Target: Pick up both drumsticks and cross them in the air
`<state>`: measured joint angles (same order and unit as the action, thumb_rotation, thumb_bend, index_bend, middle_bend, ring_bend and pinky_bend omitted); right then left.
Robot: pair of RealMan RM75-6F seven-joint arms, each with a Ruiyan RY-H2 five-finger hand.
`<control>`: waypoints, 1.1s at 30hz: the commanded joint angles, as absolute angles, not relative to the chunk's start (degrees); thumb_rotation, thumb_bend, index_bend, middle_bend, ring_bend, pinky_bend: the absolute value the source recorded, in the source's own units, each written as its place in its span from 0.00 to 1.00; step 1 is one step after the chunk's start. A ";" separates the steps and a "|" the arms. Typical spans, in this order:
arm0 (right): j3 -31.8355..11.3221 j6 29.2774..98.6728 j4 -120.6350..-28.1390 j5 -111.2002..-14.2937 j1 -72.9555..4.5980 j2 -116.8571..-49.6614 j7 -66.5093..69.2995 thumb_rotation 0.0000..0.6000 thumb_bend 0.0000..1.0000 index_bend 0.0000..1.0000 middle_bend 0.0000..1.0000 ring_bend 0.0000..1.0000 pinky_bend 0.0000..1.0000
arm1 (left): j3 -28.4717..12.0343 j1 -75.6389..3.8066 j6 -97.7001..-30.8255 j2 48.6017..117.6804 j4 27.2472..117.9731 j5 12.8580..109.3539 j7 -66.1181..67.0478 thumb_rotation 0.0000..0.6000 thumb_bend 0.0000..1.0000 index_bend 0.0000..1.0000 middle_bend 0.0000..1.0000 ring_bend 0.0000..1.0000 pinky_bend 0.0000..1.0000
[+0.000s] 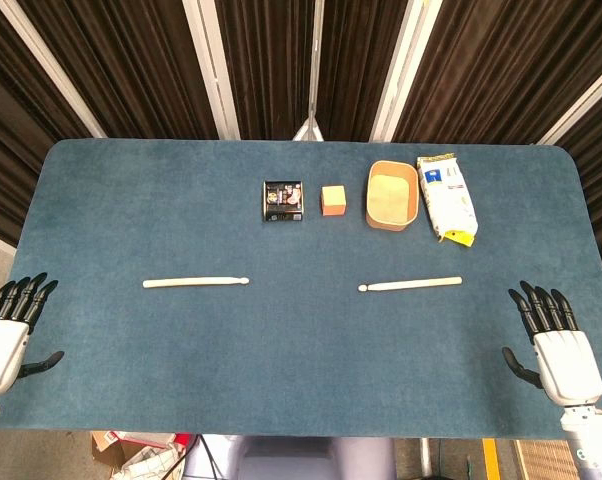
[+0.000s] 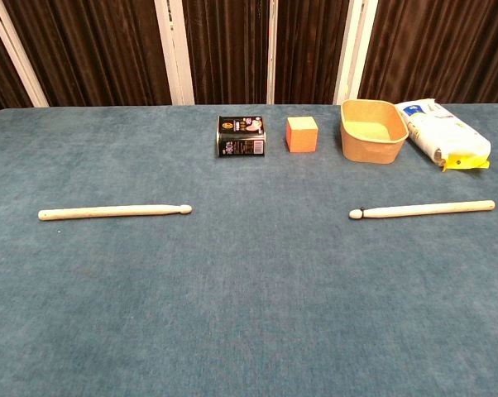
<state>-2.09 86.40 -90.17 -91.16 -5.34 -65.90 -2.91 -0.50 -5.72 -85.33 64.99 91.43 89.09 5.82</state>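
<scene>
a: where are the hands?
b: left hand point(image 1: 6, 335) at the lower-left bench point(image 1: 301, 390) edge, right hand point(image 1: 556, 350) lower right, both with fingers spread, holding nothing.
a: sticks?
b: left drumstick point(image 1: 196, 283) and right drumstick point(image 1: 411, 285), pale wood, lie mid-frame on blue felt, well apart.

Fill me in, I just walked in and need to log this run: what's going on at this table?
Nothing is being handled yet. The left hand and right hand hover open above the near corners of the blue table, holding nothing. The left drumstick and right drumstick lie flat, apart, tips pointing toward each other. Behind them sit a dark tin, an orange cube, a tan tub and a white packet, all untouched.
</scene>
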 commanded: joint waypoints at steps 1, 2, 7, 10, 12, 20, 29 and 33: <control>-2.03 86.35 -90.20 -91.11 -5.30 -65.90 -2.81 1.00 0.36 0.00 0.00 0.00 0.00 | -0.46 -5.73 -85.18 64.93 91.51 89.00 5.88 1.00 0.02 0.00 0.00 0.00 0.00; -2.02 86.34 -90.29 -91.13 -5.31 -65.90 -2.78 1.00 0.36 0.00 0.00 0.00 0.00 | -0.47 -5.73 -85.14 64.91 91.52 88.94 5.93 1.00 0.02 0.00 0.00 0.00 0.00; -1.97 86.11 -90.38 -90.95 -5.31 -65.86 -2.83 1.00 0.36 0.00 0.00 0.00 0.00 | -0.50 -5.81 -84.86 64.81 91.81 88.73 5.86 1.00 0.02 0.00 0.00 0.00 0.00; -1.99 86.09 -90.52 -90.80 -5.26 -65.69 -2.47 1.00 0.36 0.00 0.00 0.00 0.00 | -0.50 -5.88 -84.83 64.85 91.82 88.85 6.14 1.00 0.02 0.00 0.00 0.00 0.00; -1.94 86.00 -90.56 -90.75 -5.25 -65.65 -2.31 1.00 0.36 0.00 0.00 0.00 0.00 | -0.51 -5.91 -84.86 64.90 91.76 88.91 6.20 1.00 0.02 0.00 0.00 0.00 0.00; -2.09 85.24 -90.56 -90.57 -5.72 -65.94 -2.77 1.00 0.36 0.00 0.00 0.00 0.00 | -0.71 -5.89 -84.62 64.96 91.78 88.22 6.31 1.00 0.02 0.00 0.00 0.00 0.00; -5.30 87.27 -88.53 -91.75 -7.84 -68.52 -4.82 1.00 0.36 0.08 0.15 0.64 0.67 | -1.13 -5.95 -84.39 65.16 91.71 87.27 6.93 1.00 0.02 0.00 0.00 0.00 0.00; -7.14 85.54 -86.53 -91.77 -10.45 -69.68 -6.41 1.00 0.36 0.25 0.32 0.81 0.79 | -1.50 -6.03 -84.22 65.29 91.66 86.62 6.67 1.00 0.02 0.00 0.00 0.00 0.00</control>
<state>-6.22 86.59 -87.45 -91.74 -9.20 -69.02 -5.41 -1.42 -6.00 -84.27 65.25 91.68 86.72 6.73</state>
